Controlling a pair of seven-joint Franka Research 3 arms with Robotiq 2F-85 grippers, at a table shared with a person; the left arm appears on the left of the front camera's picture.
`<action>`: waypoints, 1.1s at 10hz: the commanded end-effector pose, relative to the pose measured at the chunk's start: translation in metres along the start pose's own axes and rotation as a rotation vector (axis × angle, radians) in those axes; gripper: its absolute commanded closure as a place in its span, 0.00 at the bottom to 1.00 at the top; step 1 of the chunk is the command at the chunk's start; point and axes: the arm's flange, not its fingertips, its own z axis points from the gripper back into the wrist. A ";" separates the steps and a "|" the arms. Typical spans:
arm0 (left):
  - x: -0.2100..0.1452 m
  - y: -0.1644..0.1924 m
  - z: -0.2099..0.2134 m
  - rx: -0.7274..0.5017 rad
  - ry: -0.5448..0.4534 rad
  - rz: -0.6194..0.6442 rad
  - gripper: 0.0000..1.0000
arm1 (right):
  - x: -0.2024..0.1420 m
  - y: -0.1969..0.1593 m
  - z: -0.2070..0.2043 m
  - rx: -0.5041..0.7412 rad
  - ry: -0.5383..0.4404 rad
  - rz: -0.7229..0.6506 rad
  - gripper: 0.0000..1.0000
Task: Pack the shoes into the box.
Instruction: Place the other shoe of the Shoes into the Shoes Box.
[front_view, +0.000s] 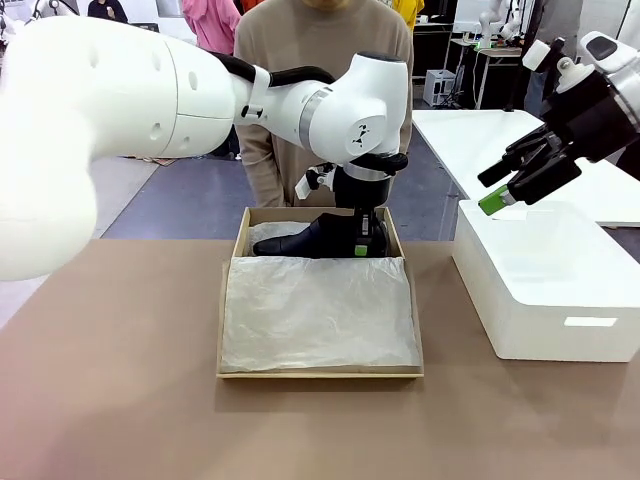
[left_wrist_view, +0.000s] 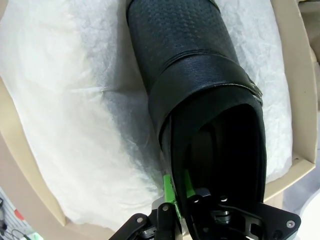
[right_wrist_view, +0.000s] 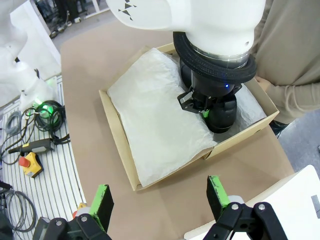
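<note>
One glossy black shoe (front_view: 305, 240) stands upright at the far end of the brown cardboard box (front_view: 320, 374), toe toward picture left. My left gripper (front_view: 368, 243) reaches down into the box and is shut on the shoe's heel collar. In the left wrist view the green pads (left_wrist_view: 167, 192) pinch the collar wall of the shoe (left_wrist_view: 190, 65) over the white tissue. The second shoe is out of view. My right gripper (front_view: 492, 188) hangs open in the air at the right. The right wrist view has the left gripper reaching into the box (right_wrist_view: 117, 137).
White tissue paper (front_view: 315, 315) covers the near part of the box. A big white rounded box (front_view: 550, 290) stands to the right under my right gripper. A person in a beige sweater (front_view: 320, 60) stands at the far edge. Cables and a controller (right_wrist_view: 30, 160) lie beside the table.
</note>
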 end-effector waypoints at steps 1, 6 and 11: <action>-0.005 -0.006 0.012 0.032 0.013 0.012 0.73 | 0.001 -0.002 -0.002 0.012 -0.036 0.020 0.00; -0.005 -0.019 0.066 0.020 -0.008 -0.008 0.00 | 0.001 -0.002 -0.002 0.012 -0.036 0.020 0.00; 0.008 -0.013 0.086 -0.012 0.018 -0.008 0.00 | 0.001 -0.002 -0.002 0.012 -0.036 0.020 0.00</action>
